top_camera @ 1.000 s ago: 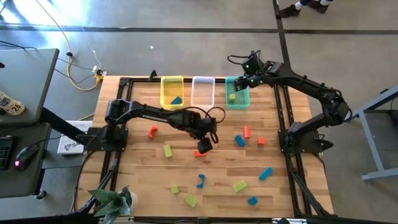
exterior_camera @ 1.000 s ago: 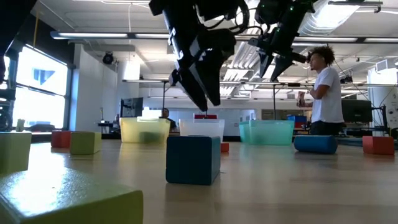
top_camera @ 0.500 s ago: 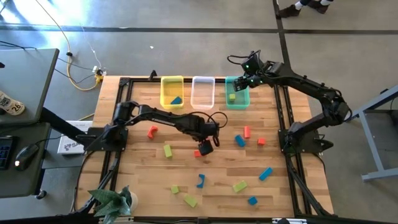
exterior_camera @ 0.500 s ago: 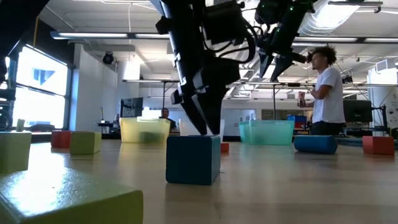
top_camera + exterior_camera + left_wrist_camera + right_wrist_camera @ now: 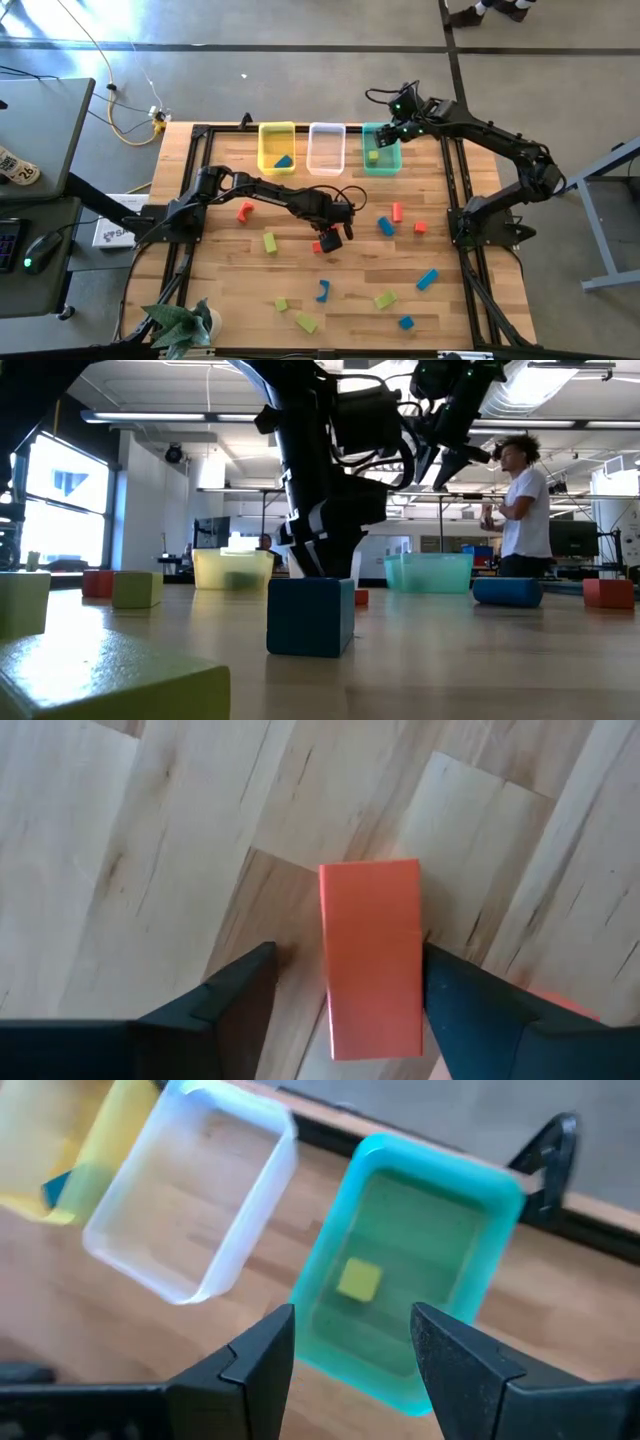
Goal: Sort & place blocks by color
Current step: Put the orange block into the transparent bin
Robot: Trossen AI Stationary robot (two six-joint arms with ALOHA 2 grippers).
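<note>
Left gripper [image 5: 345,975] stands low over the middle of the table, fingers apart, straddling a red-orange bar [image 5: 370,955] that lies flat on the wood; one finger looks to be at the bar's side, the other stands off from it. No grasp is made yet, by my judgement. From above, the same gripper [image 5: 328,238] sits on that bar, which shows only as a sliver beside it.

Right gripper [image 5: 350,1345] hangs over the teal bin [image 5: 490,1190], fingers apart and holding nothing. One yellow-green block [image 5: 358,1280] lies inside that bin.

Sorting is at an early stage. The yellow bin [image 5: 263,150] holds one blue block [image 5: 284,161]; the clear bin [image 5: 327,129] between the other two appears to hold nothing; the teal bin holds the one yellow-green block. That makes two pieces binned.

Loose on the table:
- red-orange pieces: one [image 5: 244,211] left of centre, two [image 5: 397,212] [image 5: 420,227] right of centre, plus the bar under the left gripper and another right beside it;
- blue pieces: [image 5: 385,227], [image 5: 427,279], [image 5: 323,291], [image 5: 405,322];
- yellow-green pieces: [image 5: 270,242], [image 5: 281,304], [image 5: 306,321], [image 5: 385,299].

The greater part of the work is left. No red-orange piece is binned, and the clear bin seems the likely place for them.
</note>
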